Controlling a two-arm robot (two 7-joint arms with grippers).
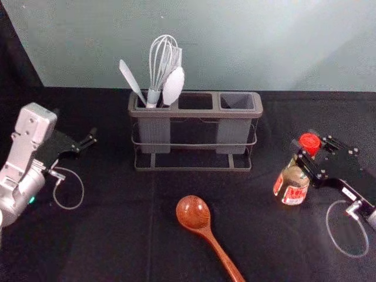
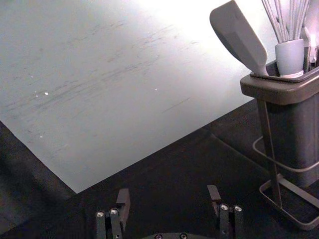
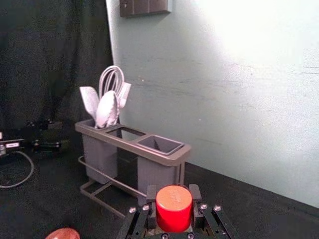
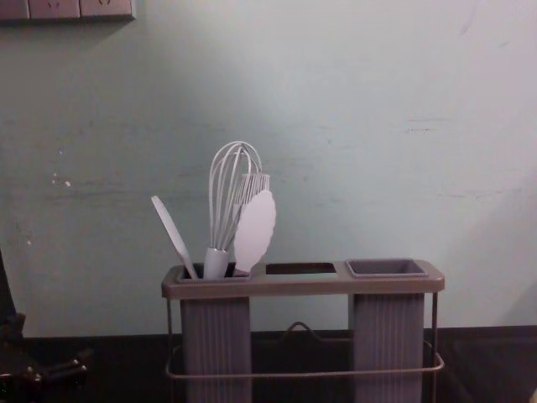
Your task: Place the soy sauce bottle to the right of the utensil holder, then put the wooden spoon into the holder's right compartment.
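My right gripper (image 1: 306,145) is shut on the soy sauce bottle (image 1: 292,183) just below its red cap, right of the utensil holder (image 1: 196,168) and nearer the front. In the right wrist view, the red cap (image 3: 174,208) sits between the fingertips of the right gripper (image 3: 174,199). A wooden spoon (image 1: 192,212) lies on the table in front of the holder, bowl toward it. The holder's right compartment (image 1: 237,101) has nothing in it. My left gripper (image 1: 88,140) is parked left of the holder; its own wrist view shows the left gripper (image 2: 169,196) open.
The holder's left compartment (image 4: 216,336) bears a whisk (image 4: 233,197), a white spatula (image 4: 174,235) and other white utensils. A pale wall (image 1: 205,47) rises behind the black-covered table (image 1: 117,235). Socket plates (image 4: 67,10) are mounted on that wall.
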